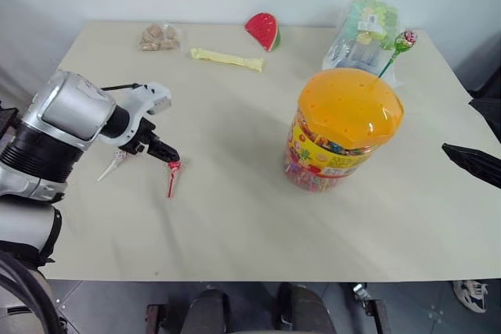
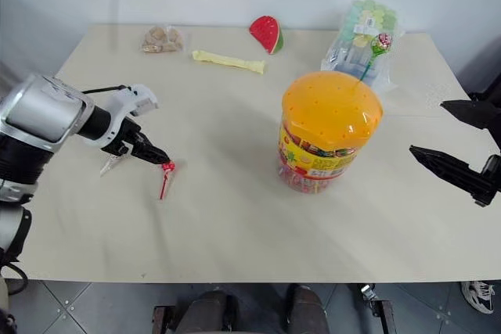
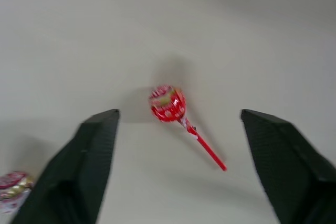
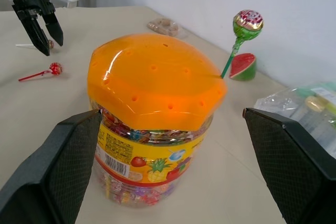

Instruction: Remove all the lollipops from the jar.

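Your left gripper (image 3: 178, 129) is spread over the red lollipop (image 3: 168, 103) on the table (image 1: 235, 217) — right gripper (image 4: 170, 124) spread too, flanking the jar (image 4: 155, 108).

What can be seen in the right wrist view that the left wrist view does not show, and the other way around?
Right wrist view: the jar with its orange lid, a green lollipop standing in the lid, the watermelon toy, a candy bag, and the open right hand framing the jar.

Left wrist view: nothing that the right one lacks.

Both: the table, the pink lollipop, the red lollipop lying on it, and the open left hand above it, not touching.
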